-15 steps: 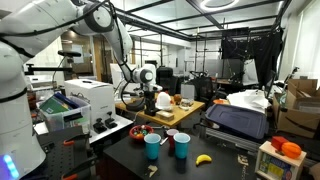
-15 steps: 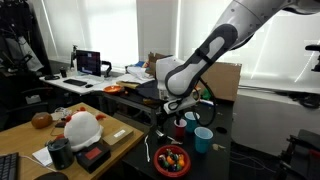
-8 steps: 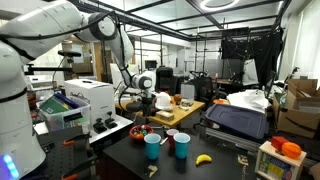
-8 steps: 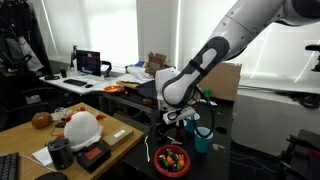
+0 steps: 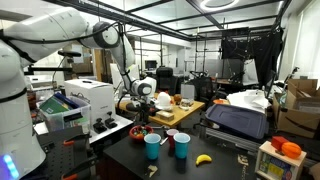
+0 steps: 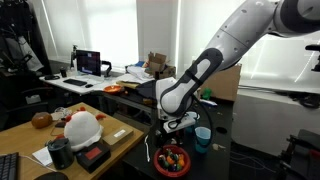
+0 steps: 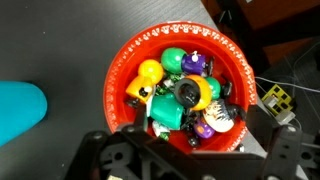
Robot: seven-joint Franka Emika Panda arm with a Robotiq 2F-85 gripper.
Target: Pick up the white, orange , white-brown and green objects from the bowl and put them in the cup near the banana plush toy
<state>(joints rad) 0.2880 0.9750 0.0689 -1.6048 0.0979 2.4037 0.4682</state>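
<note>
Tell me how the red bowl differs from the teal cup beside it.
The bowl is red, the cup teal. The bowl is wide and low, the cup narrower and taller. The bowl is heaped with small colourful objects; the cup's contents cannot be seen. Both are round and stand upright on the dark table.

**Approach clearance at the small shallow round red bowl**
The bowl mouth lies open to a vertical approach. Inside, small coloured toys are packed touching one another, so no finger gap shows between them. On the left, a teal plastic cup stands near the rim, with bare dark tabletop between. On the right, a small yellow block lies well below, beyond the table's edge.
</note>
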